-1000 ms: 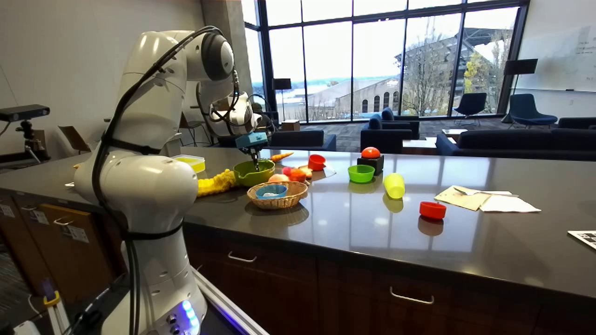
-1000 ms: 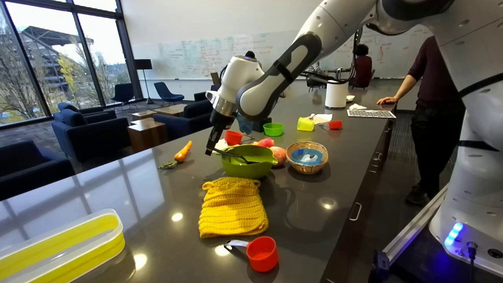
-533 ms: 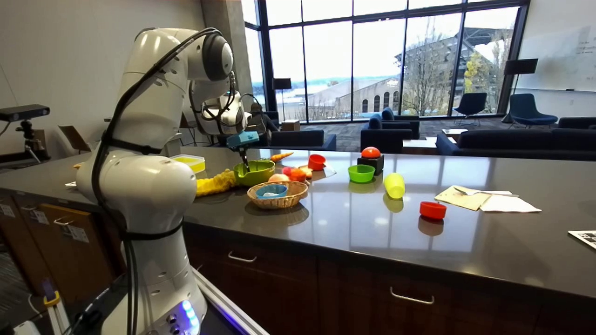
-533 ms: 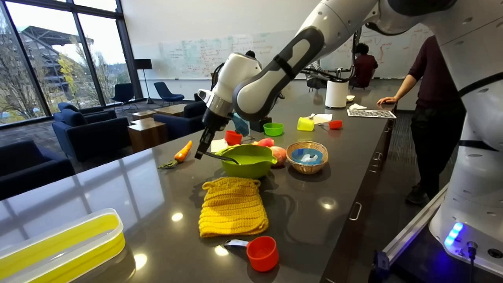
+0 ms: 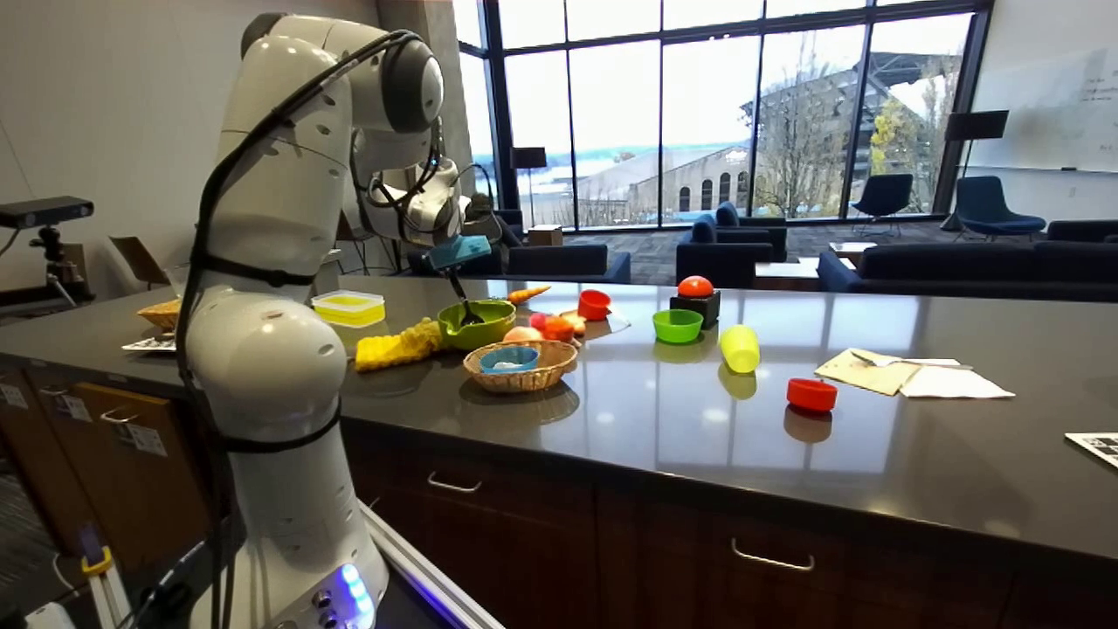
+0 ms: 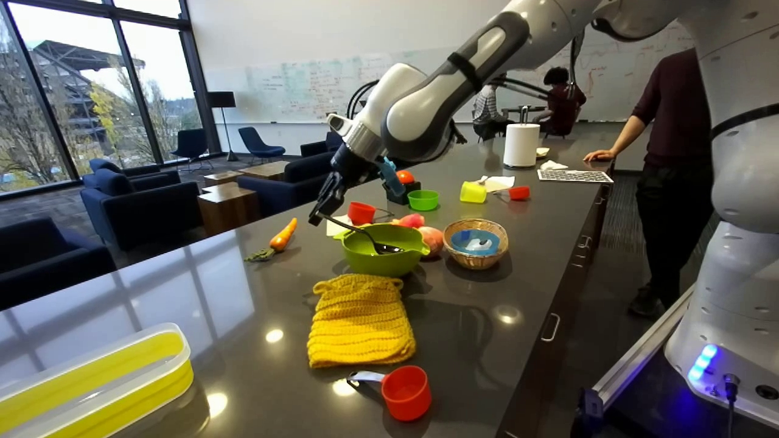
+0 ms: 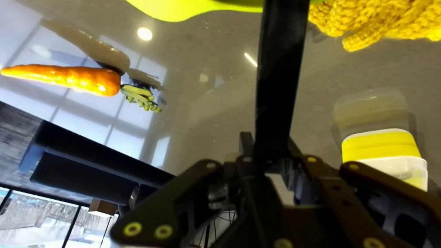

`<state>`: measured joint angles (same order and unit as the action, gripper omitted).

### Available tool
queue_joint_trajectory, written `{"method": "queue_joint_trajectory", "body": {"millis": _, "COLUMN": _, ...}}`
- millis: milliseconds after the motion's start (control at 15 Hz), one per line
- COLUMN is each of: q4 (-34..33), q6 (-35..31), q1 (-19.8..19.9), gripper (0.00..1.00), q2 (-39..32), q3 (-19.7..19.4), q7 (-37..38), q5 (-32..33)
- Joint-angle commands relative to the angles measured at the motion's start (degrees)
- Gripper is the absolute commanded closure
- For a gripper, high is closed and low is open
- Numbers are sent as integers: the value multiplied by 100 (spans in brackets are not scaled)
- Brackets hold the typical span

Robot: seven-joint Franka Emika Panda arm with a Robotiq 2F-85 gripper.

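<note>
Higher than before, the claw (image 6: pixel 317 216) grips a black spoon (image 7: pixel 280 77) slanting into the green bowl (image 6: pixel 383 264).

Slanted black ladle (image 7: pixel 280 79), head inside the lime-green bowl (image 6: pixel 380 264), contact unclear.

The shiny white arm (image 5: pixel 266 354) has black cables (image 5: pixel 206 214), blue lights (image 5: pixel 356 592) and a black end effector (image 6: pixel 316 215) with round screws (image 7: pixel 132 229).

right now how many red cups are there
3: one red cup by the yellow cloth, another red cup near the fruit, a third red cup near the yellow cup; more may be hidden.
</note>
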<state>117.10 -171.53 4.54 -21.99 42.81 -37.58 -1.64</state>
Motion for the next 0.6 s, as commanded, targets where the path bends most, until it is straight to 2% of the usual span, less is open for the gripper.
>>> {"method": "queue_joint_trajectory", "body": {"millis": 0, "q4": 225, "q6": -242, "q1": 1342, "gripper": 95, "q2": -191, "q3": 1571, "q7": -1571, "q5": -1374}}
{"method": "queue_joint_trajectory", "body": {"millis": 133, "q4": 75, "q6": -77, "q1": 2092, "gripper": 95, "q2": -632, "q3": 2424, "q7": -2461, "q5": -2004}}
{"method": "queue_joint_trajectory", "body": {"millis": 333, "q4": 258, "q6": 231, "q1": 3324, "gripper": 95, "q2": -1194, "q3": 3633, "q7": -3661, "q5": -2641}}
{"method": "queue_joint_trajectory", "body": {"millis": 533, "q4": 708, "q6": 760, "q1": 4529, "gripper": 95, "q2": -1425, "q3": 4340, "q7": -4448, "q5": -2991}}
